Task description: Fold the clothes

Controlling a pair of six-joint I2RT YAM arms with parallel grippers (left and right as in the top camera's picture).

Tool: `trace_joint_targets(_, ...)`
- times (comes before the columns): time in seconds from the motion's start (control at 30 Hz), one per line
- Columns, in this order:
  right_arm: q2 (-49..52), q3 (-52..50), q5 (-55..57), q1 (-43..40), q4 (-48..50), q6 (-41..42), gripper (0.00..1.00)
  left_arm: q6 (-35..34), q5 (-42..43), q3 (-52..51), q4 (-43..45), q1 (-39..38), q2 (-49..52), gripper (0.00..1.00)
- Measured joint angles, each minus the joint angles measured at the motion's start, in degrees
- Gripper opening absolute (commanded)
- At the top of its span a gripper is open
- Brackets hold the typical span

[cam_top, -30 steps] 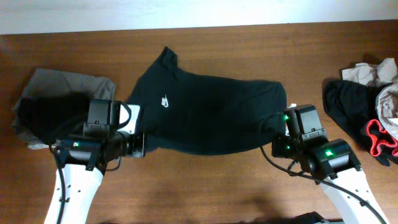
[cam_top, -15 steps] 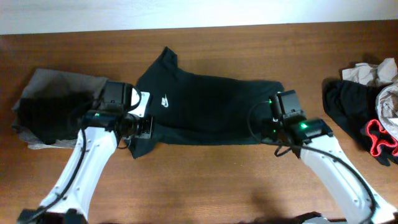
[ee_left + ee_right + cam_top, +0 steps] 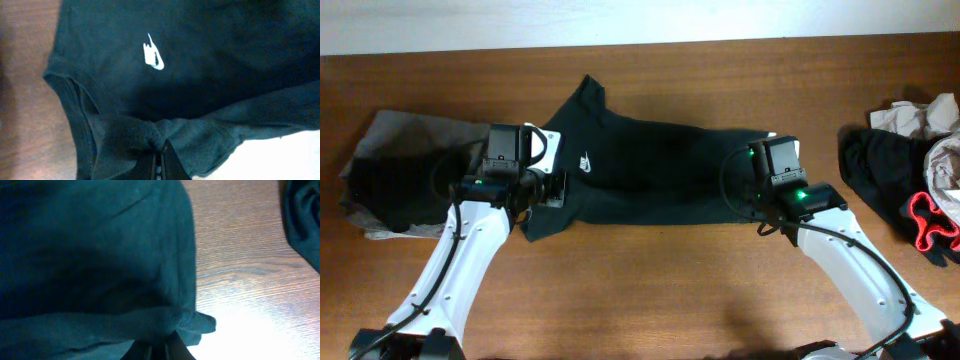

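A black T-shirt point(image 3: 650, 165) with a small white chest logo point(image 3: 585, 160) lies across the middle of the table, its near edge lifted and folded back over itself. My left gripper point(image 3: 552, 190) is shut on the shirt's near left edge; in the left wrist view the jaws point(image 3: 159, 162) pinch bunched black cloth below the logo point(image 3: 153, 54). My right gripper point(image 3: 760, 165) is shut on the shirt's near right edge; the right wrist view shows the jaws point(image 3: 159, 347) closed on a fold of the shirt point(image 3: 95, 255).
A grey and black pile of clothes point(image 3: 395, 170) lies at the left edge. Another heap of black, beige and red-trimmed garments point(image 3: 910, 180) lies at the right edge. Bare wooden table point(image 3: 650, 290) runs along the front.
Both grippers have carried the shirt's near edge away from the front of the table, towards the far side. The shirt has become a narrower band.
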Motion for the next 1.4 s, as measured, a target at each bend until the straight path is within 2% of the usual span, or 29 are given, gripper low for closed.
trace_joint_targets(0.3,4.22,0.00,0.20,-1.55,0.50,0.02,0.08,2.47,-2.58,0.00,2.05,0.00,4.85,0.01)
trace_joint_targets(0.4,5.18,0.00,0.20,-1.55,0.98,0.00,0.09,2.89,-3.78,0.00,2.73,0.00,5.90,0.09)
trace_joint_targets(0.43,5.35,0.00,0.20,-1.55,1.25,0.02,0.13,2.97,-4.09,0.00,2.80,0.00,6.05,0.16)
trace_joint_targets(0.47,5.40,0.00,0.20,-1.55,1.42,0.04,0.22,3.15,-4.33,0.00,2.91,0.00,6.10,0.23)
trace_joint_targets(0.53,5.40,0.00,0.31,-1.55,2.01,0.00,0.47,3.72,-4.74,0.00,3.13,0.00,6.10,0.50)
trace_joint_targets(0.57,5.40,0.00,0.39,-1.55,2.27,0.15,0.64,4.07,-5.14,0.00,3.15,0.00,6.10,0.64)
trace_joint_targets(0.6,5.40,0.00,0.48,-1.55,2.43,-0.02,0.67,4.13,-5.75,0.00,3.13,0.00,6.10,0.77)
trace_joint_targets(0.67,5.40,0.00,0.94,-1.55,2.43,-0.33,0.70,4.44,-7.04,0.02,2.93,0.00,6.10,0.86)
trace_joint_targets(0.73,5.40,0.00,1.31,-1.55,2.36,-0.50,0.70,4.33,-7.98,0.46,1.68,0.00,6.10,0.99)
trace_joint_targets(0.93,5.40,0.04,1.70,-1.55,0.39,-0.74,0.76,4.44,-9.29,5.95,-3.54,0.00,6.10,0.99)
trace_joint_targets(1.07,5.38,2.78,0.55,-1.60,-6.23,-0.92,0.77,4.46,-8.59,11.78,-5.81,0.00,6.10,0.99)
trace_joint_targets(1.23,5.25,16.41,-5.60,-1.66,-18.47,-1.11,0.77,4.44,-2.93,19.08,-5.66,0.00,6.10,0.98)
trace_joint_targets(1.4,5.20,27.87,-8.94,-2.99,-22.93,-1.29,0.77,4.42,-1.22,22.84,-4.24,0.00,6.25,0.98)
